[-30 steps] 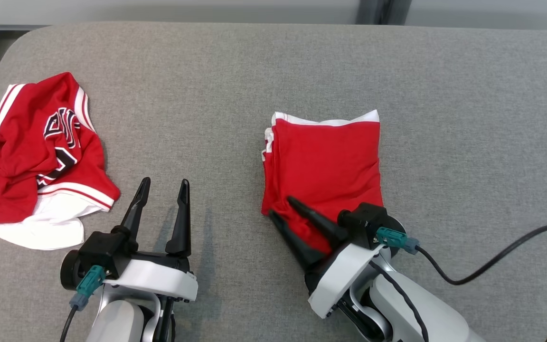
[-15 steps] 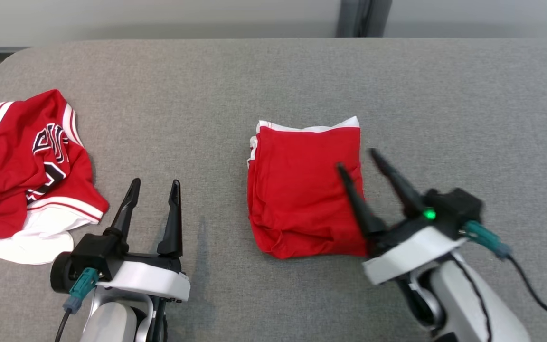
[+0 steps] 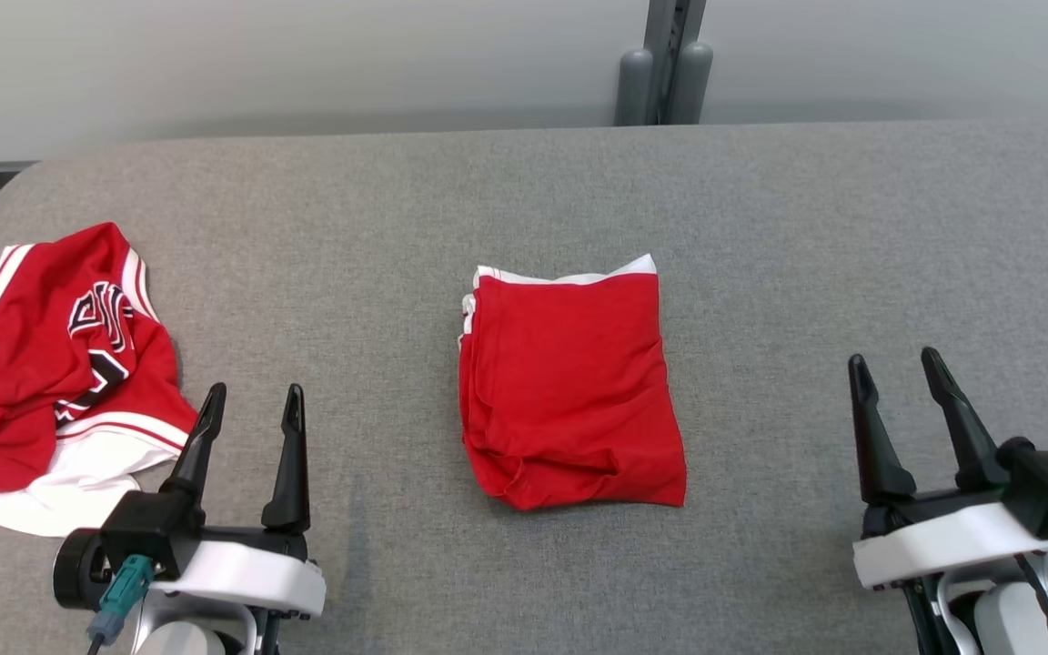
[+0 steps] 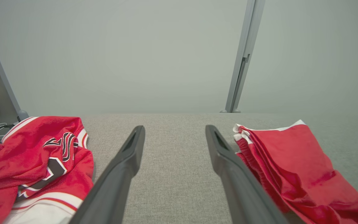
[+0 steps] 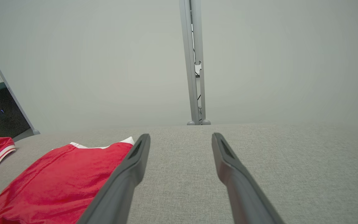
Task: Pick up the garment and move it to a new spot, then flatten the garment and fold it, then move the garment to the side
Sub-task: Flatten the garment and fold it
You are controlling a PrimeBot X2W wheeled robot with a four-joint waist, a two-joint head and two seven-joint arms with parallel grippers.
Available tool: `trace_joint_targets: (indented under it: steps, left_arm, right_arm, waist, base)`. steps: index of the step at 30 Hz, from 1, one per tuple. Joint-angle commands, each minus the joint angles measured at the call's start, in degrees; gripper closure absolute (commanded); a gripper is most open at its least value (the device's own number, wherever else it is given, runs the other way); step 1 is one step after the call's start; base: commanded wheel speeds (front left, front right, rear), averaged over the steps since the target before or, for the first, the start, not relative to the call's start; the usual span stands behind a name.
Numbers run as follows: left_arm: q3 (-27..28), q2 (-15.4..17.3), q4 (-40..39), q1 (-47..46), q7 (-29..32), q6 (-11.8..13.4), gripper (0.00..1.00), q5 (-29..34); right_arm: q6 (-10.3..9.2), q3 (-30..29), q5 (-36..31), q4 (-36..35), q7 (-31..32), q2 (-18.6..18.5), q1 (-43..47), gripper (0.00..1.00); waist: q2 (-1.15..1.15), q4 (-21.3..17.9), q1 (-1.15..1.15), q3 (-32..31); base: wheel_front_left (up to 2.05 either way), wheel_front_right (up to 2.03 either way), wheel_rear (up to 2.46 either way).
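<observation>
The garment [image 3: 569, 391] is red with a white trim edge at its far side, and it lies folded into a compact rectangle in the middle of the grey padded surface [image 3: 760, 227]. Nothing touches it. My left gripper [image 3: 256, 391] stands open at the lower left, well left of the folded garment [image 4: 294, 168], with bare surface between its fingers [image 4: 175, 127]. At the lower right my right gripper [image 3: 892, 357] is open and empty, clear to the right of the garment [image 5: 64, 183], fingers [image 5: 181, 135] pointing at the far edge.
A crumpled red jersey [image 3: 51, 364] with black and white lettering lies at the left edge, just left of my left gripper. A grey post [image 3: 667, 64] stands behind the surface's far edge, against a pale wall.
My right gripper opened, let go of the garment's near edge and drew back to the lower right. The head camera shifted, so the whole picture sits lower.
</observation>
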Motion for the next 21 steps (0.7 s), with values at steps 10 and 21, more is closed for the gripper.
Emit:
trace_joint_targets:
  steps: [10,21]
  left_arm:
    - [-0.48,1.57,-1.9,4.59,0.74,0.31,0.0,0.51]
    - [-1.48,1.98,-2.95,9.44,2.7,0.71,0.0,-0.31]
  right_arm:
    - [0.01,-3.36,-3.05,-3.72,3.03,-0.09,6.34,0.0]
    - [0.01,-5.57,-3.28,-6.63,6.09,0.54,12.62,0.0]
  waist:
    - [0.0,0.39,0.0,-4.04]
    - [0.0,0.97,0.0,-9.46]
  base:
    - [0.0,0.0,0.0]
    - [0.0,0.0,0.0]
